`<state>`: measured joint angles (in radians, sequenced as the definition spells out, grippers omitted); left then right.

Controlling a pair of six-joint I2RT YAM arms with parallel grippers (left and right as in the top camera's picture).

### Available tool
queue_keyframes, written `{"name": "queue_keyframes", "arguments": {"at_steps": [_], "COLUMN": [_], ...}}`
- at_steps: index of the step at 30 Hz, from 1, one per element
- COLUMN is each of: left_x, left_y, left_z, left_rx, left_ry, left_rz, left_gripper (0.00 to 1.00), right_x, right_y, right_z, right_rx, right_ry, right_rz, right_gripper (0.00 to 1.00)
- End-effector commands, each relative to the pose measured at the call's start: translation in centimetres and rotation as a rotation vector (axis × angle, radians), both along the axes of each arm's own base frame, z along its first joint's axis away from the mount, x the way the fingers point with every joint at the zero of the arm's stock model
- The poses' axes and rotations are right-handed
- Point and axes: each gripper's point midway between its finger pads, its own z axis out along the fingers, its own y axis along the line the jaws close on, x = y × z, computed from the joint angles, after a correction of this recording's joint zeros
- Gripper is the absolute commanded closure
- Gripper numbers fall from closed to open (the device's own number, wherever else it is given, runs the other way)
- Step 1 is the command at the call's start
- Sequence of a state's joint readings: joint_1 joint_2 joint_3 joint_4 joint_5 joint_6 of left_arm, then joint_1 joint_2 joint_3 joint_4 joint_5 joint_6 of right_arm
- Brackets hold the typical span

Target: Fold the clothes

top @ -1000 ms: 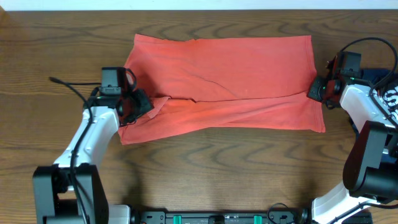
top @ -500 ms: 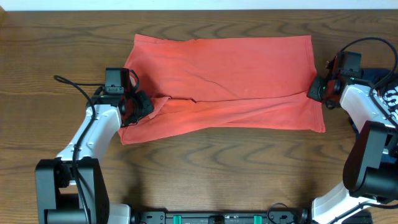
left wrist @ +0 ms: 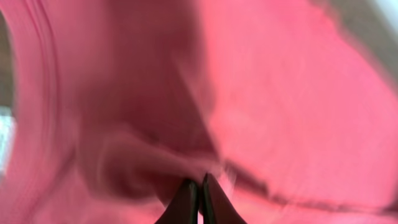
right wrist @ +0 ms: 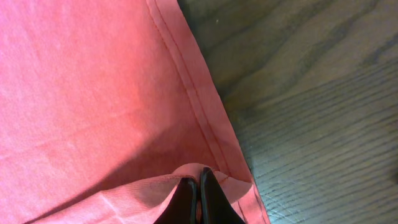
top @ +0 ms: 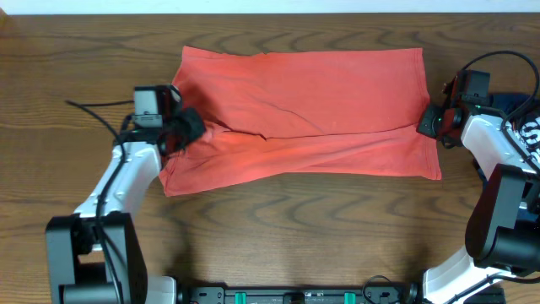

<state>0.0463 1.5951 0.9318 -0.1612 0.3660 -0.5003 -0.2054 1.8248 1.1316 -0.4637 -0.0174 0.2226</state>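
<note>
On the table, both ends of the shirt are pinched, and the left is about to be let go

Across the far half of the brown wood-grain table (top: 295,228) lies the red-orange cotton T-shirt (top: 312,93). It is spread wide from left to right as a long band, with a soft crease (top: 337,133) running along it and a narrower strip on the near side.

At the left end, the left gripper (top: 187,128) is clamped on a bunched ridge of the cloth, about midway between the far and near edges. Its wrist view is blurred, but the fingertips meet with fabric gathered at them. At the right end, the right gripper (top: 429,121) is likewise closed on the shirt. Its wrist view shows the tips together on a small raised tuck just beside the stitched hem (right wrist: 186,81).

The step in hand looks like the left gripper shifting the cloth at the left end to straighten it. For a later lift, both arms should probably rise together and at the same height, so that the band hangs level and does not twist. A light pull apart, left against right, would keep the cloth taut and the fold line straight. The left pinch sits in rumpled fabric and may hold only the top layer, so the lower layer may not come along. The right tuck is small and close to the edge, so a sharp tug could slip it free.
</note>
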Motion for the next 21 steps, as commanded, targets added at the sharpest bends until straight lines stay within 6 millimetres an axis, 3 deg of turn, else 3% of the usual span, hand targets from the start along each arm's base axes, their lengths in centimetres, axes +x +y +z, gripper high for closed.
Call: {"name": "queue_keyframes", "arguments": {"at_steps": [1, 3, 4, 5, 8, 10, 14, 21], "left_x": [1.8, 1.6, 1.5, 1.7, 2.0, 2.1, 0.6, -6.5], "left_y": [4.9, 8.4, 9.1, 9.5, 9.2, 8.0, 6.2, 4.7], "left_z": [2.3, 1.7, 1.6, 1.6, 1.8, 1.8, 0.6, -3.4], "left_rx": [-0.002, 0.017, 0.007, -0.01, -0.029, -0.022, -0.049, 0.005], "left_ry": [-0.064, -0.037, -0.033, -0.038, -0.049, -0.052, 0.025, 0.339], "left_rz": [0.251, 0.462, 0.514, 0.544, 0.52, 0.423, 0.32, 0.19], "left_gripper": [0.94, 0.91, 0.83, 0.67, 0.29, 0.18, 0.16, 0.22], "right_x": [0.0, 0.0, 0.0, 0.0, -0.1, -0.1, -0.2, -0.4], "right_y": [-0.2, -0.2, -0.2, -0.2, -0.1, -0.1, -0.1, -0.1], "right_z": [-0.1, -0.1, -0.1, -0.1, -0.1, -0.1, -0.2, -0.2], "right_rx": [-0.021, -0.021, -0.021, -0.021, -0.019, -0.019, -0.018, -0.017], "right_ry": [0.006, 0.006, 0.006, 0.008, 0.012, 0.013, 0.018, 0.023], "right_rz": [0.01, 0.01, 0.01, 0.01, 0.01, 0.01, 0.01, 0.01], "right_gripper": [0.99, 0.99, 0.99, 0.99, 0.99, 0.99, 0.99, 0.99]}}
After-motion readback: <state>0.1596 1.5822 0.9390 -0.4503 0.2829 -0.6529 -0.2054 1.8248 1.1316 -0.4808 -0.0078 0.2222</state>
